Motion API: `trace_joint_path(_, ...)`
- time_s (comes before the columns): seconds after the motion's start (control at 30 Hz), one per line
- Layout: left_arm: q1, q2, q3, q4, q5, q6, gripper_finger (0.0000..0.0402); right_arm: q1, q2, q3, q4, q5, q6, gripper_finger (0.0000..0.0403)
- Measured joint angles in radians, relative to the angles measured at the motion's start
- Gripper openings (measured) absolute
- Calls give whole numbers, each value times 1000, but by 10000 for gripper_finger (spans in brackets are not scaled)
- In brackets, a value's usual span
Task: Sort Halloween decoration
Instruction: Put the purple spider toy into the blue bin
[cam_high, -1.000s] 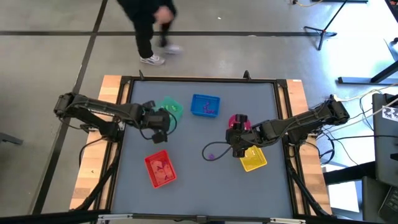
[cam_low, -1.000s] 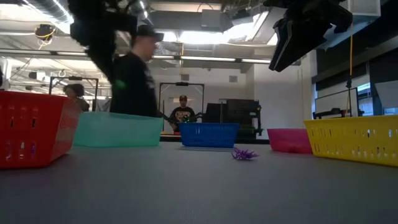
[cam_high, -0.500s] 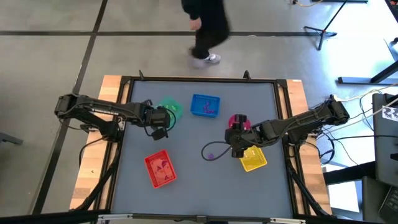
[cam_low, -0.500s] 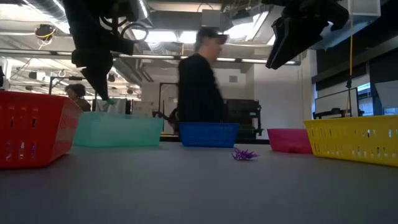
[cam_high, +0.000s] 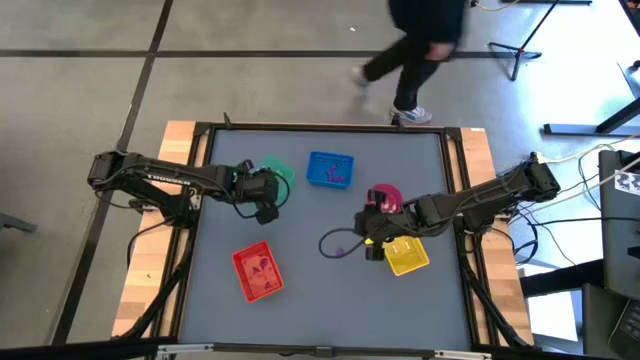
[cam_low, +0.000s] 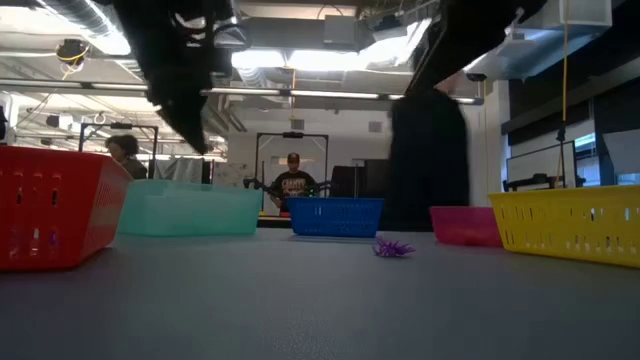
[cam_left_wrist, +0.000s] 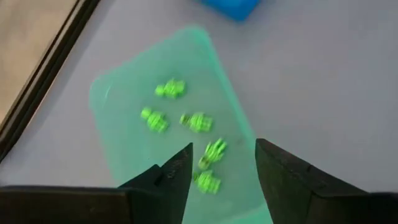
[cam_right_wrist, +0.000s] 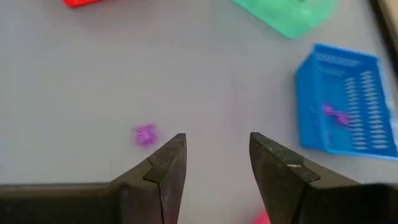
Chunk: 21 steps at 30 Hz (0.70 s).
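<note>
Halloween decoration pieces were mostly sorted already, by my reading. In the high view, the left gripper (cam_high: 262, 190) hovered over the green tray (cam_high: 277, 172) in the upper left of the table, while the right gripper (cam_high: 370, 240) hung right of centre near the pink bowl (cam_high: 388, 194) and yellow tray (cam_high: 408, 256). One purple trinket (cam_high: 340, 251) lay loose on the table (cam_high: 300, 300) just left of that gripper; I judged it the only piece left outside a tray.

The low view showed that purple trinket (cam_low: 393, 247) as a small spiky shape, alone at mid-frame between the blue tray (cam_low: 335, 216) and the pink bowl (cam_low: 464, 225).

The left wrist view showed the jaws spread with nothing between them, above five bright green trinkets (cam_left_wrist: 198, 122) lying in the green tray (cam_left_wrist: 118, 149).

The right wrist view showed its jaws equally wide and unloaded, the purple trinket (cam_right_wrist: 145, 134) at left of centre, another purple piece (cam_right_wrist: 336, 114) inside the blue tray (cam_right_wrist: 348, 106).
</note>
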Motion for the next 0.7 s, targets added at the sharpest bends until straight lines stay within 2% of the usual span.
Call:
trace_joint_path(0.13, -6, 0, 0, 124, 1, 1, 161, 0, 44, 0, 48, -61, -2, 175)
trace_joint_path(0.33, -6, 0, 0, 292, 20, 8, 159, 0, 131, 0, 68, -67, -37, 175)
trace_joint_path(0.7, -6, 0, -1, 320, 28, 8, 158, 0, 266, 0, 152, -68, -39, 175)
